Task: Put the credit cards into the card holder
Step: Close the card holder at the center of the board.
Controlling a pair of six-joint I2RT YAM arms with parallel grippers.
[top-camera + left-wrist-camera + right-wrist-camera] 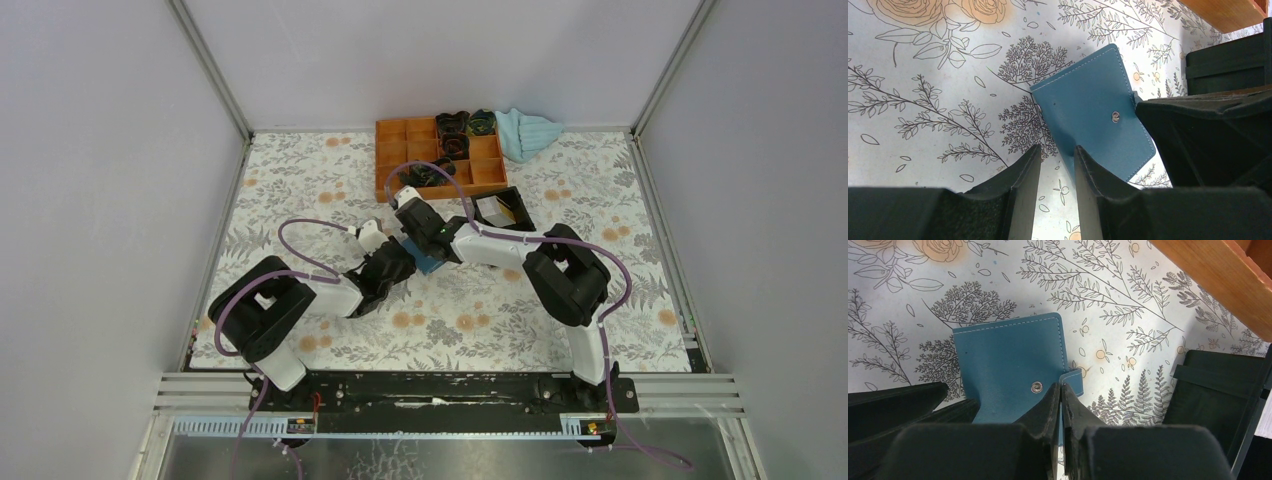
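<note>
**Card holder folded shut, no card loaded**

The card holder (1008,360) lies flat and folded on the floral mat (300,180), near the mat's centre in the top view. Its snap stud (1036,386) is bare. Your right gripper (1061,387) has its jaws all but together on the small clasp tab (1074,376) at the holder's 3 o'clock edge in the right wrist view. As far as that view shows, it is a pinch on the tab. Your left gripper (1058,150) stands with jaws parted, astride the holder's edge at 6 o'clock in its own view. It clamps nothing, and bare mat shows between the fingers.

Outward in the top view, a black box (500,210) sits at 2 o'clock of the holder, the orange tray (440,155) at 12 o'clock, and a light blue cloth (527,132) at 1 o'clock.

Finding: no credit cards can be made out in any view. Judged from this, the task is at its opening step. The holder is not yet opened, and every card is left to locate, pick up and slide in.
</note>
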